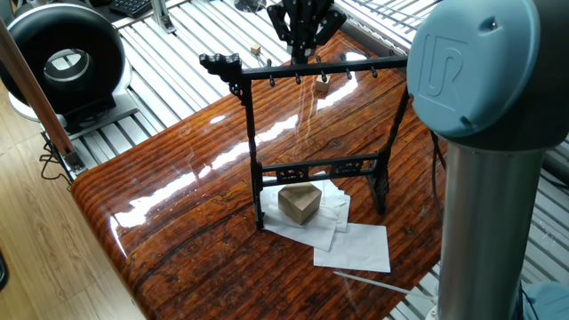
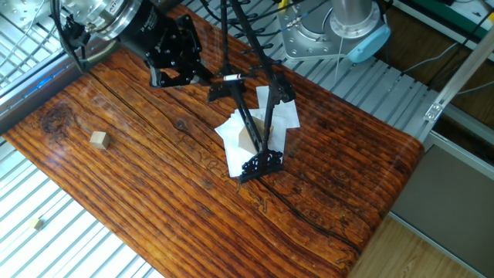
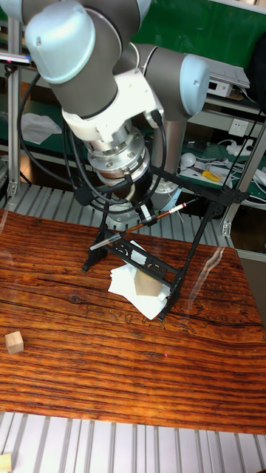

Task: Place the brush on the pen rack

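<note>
The brush point(image 3: 140, 225) is gripped mid-shaft by the pincer point(image 3: 142, 214), held slanted by the pen rack point(image 1: 316, 164) crossbar, probably so it can be hung on a peg.

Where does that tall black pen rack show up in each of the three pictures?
One fixed view: the pen rack stands in the middle, seen broadside, its crossbar just below the pincer.
The other fixed view: seen nearly end-on from above, a thin slanted frame at upper middle.
Tall fixed view: it leans across the middle, below the arm.
Shared landmark: the white paper under it.
</note>
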